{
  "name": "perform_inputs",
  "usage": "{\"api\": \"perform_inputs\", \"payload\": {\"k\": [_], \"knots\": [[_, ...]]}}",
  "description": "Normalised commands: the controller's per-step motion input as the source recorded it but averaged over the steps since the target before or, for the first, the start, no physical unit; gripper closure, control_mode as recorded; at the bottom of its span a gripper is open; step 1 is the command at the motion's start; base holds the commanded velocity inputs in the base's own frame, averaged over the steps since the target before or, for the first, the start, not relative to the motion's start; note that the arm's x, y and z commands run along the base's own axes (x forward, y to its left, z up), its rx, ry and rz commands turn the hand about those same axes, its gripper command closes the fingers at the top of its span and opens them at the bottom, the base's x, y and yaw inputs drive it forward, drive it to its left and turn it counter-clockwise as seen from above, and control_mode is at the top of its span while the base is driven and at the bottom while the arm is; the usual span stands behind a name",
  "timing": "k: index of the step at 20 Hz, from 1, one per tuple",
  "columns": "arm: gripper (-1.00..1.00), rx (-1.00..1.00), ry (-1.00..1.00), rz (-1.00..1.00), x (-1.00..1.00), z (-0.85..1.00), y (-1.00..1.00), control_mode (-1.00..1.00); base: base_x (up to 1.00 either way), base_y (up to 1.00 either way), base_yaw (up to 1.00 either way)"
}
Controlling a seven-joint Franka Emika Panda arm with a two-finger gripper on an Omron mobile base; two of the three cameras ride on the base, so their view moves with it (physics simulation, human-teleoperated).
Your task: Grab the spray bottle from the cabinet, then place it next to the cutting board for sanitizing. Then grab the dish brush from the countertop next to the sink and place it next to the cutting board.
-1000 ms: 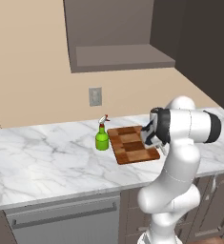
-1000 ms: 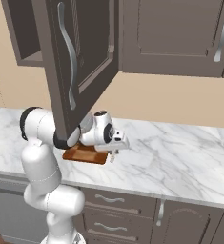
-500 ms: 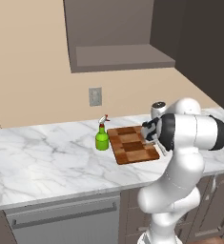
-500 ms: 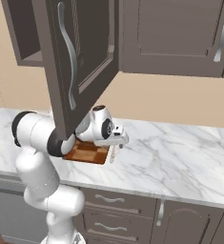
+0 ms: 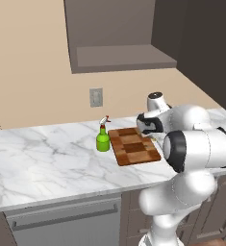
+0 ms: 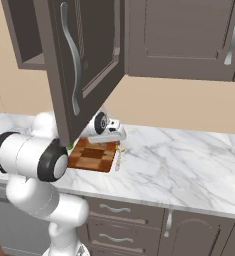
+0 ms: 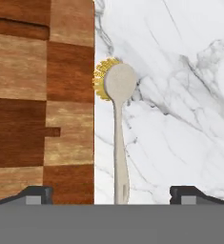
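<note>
Hand [image 7: 111, 193] spread wide, holding nothing, poised over the pale cream dish brush [image 7: 118, 128] with yellow bristles and thin tan handle. Brush flat on the white grey-veined marble bench [image 7: 170, 119], bristles touching the edge of the checkered brown wooden cutting board [image 7: 42, 100]. Small green spray bottle [image 5: 103, 140] upright just beside the board's opposite side.
</note>
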Motion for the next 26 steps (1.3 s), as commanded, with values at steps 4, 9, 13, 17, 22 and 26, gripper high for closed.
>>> {"api": "perform_inputs", "payload": {"k": [4, 9, 13, 17, 22, 26], "knots": [[-1.0, 0.0, 0.0, 0.0, -0.14, 0.67, 0.43, -1.0, 0.0, 0.0, 0.0], [-1.0, 0.03, -0.05, 0.0, -0.31, 0.6, 0.39, -1.0, 0.0, 0.0, 0.0], [-1.0, 0.07, -0.15, 0.0, -0.54, 0.55, 0.39, -1.0, 0.0, 0.0, 0.0], [-1.0, 0.09, -0.22, 0.0, -0.7, 0.43, 0.27, -1.0, 0.0, 0.0, 0.0], [-1.0, 0.02, -0.28, 0.0, -0.76, 0.62, 0.19, -1.0, 0.0, 0.0, 0.0], [-1.0, 0.0, -0.17, 0.0, -0.69, 0.7, 0.03, -1.0, 0.0, 0.0, 0.0]]}}
